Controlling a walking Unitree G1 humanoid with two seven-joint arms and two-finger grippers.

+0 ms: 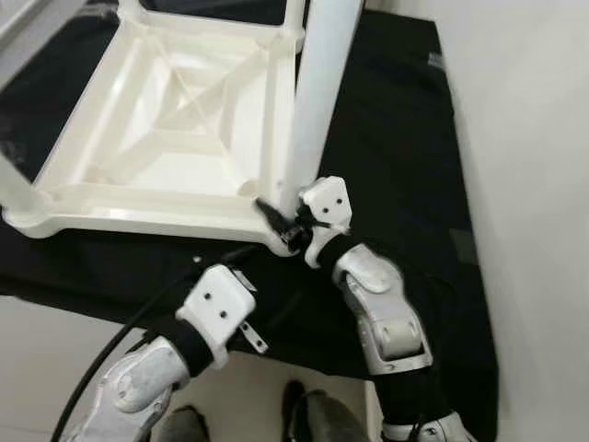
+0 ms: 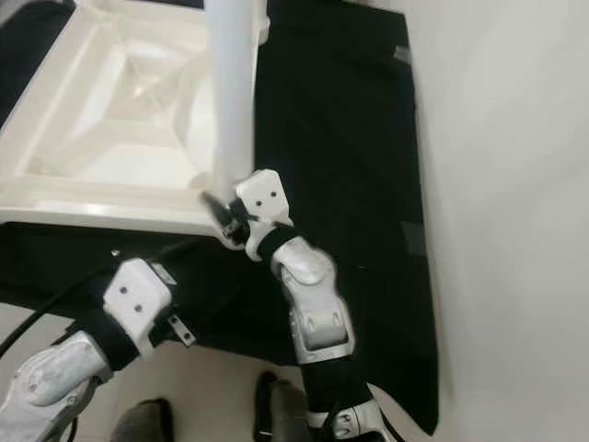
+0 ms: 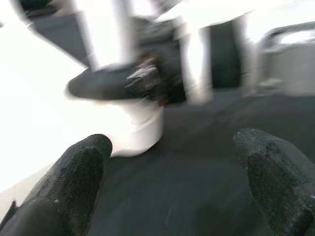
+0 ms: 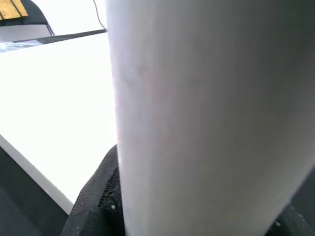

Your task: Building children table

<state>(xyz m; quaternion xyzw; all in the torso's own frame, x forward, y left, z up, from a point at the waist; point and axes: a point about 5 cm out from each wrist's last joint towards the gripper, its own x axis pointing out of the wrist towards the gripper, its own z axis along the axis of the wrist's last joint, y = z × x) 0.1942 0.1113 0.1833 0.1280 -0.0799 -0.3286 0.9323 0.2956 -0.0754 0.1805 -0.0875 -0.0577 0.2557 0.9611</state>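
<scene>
A black cloth (image 1: 396,138) carries the upturned white children's table (image 1: 166,138), at whose near corner the right gripper (image 1: 283,224) is clamped on an upright white leg (image 1: 317,101), while the left gripper (image 3: 172,172) hovers nearby, fingers (image 3: 78,172) apart.

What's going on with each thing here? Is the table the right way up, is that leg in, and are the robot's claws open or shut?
Table top: upside down on the black cloth, ribbed underside showing.
Table leg: standing upright at the near corner; whether fully seated cannot be told.
Right gripper: closed around the leg's base.
Left gripper: open, holding nothing, near the table's front edge.
</scene>
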